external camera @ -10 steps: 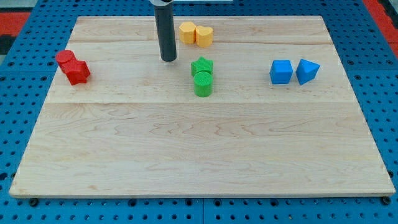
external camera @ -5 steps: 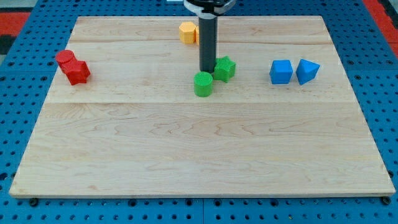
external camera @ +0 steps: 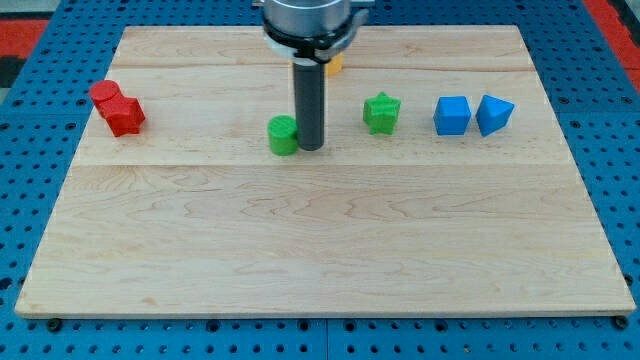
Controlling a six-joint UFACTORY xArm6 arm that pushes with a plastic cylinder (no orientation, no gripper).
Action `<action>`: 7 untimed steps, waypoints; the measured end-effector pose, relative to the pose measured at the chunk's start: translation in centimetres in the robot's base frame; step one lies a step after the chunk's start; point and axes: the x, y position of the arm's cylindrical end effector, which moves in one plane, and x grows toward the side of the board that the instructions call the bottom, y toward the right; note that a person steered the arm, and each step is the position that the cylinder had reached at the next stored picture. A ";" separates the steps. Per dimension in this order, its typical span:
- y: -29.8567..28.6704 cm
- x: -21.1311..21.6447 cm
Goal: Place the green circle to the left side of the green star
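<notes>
The green circle [external camera: 283,135] lies on the wooden board, a little left of the view's centre. The green star [external camera: 381,112] lies to its right, well apart from it. My tip [external camera: 310,147] is down on the board right against the green circle's right side, between the circle and the star. The rod rises straight up from there.
Two red blocks [external camera: 117,107] sit together at the view's left. A blue cube [external camera: 452,115] and a blue triangular block [external camera: 494,114] sit at the right. A yellow block [external camera: 334,65] near the top is mostly hidden behind the rod. The board's top edge [external camera: 450,27] runs behind.
My tip swept right past the green pair, shoving the star right, then came back left and down, pushing the green circle left. The two green blocks now stand apart.
</notes>
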 end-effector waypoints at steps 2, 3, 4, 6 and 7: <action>-1.4 2.1; -3.3 2.7; -5.9 1.1; -2.7 -3.2; -3.1 -2.6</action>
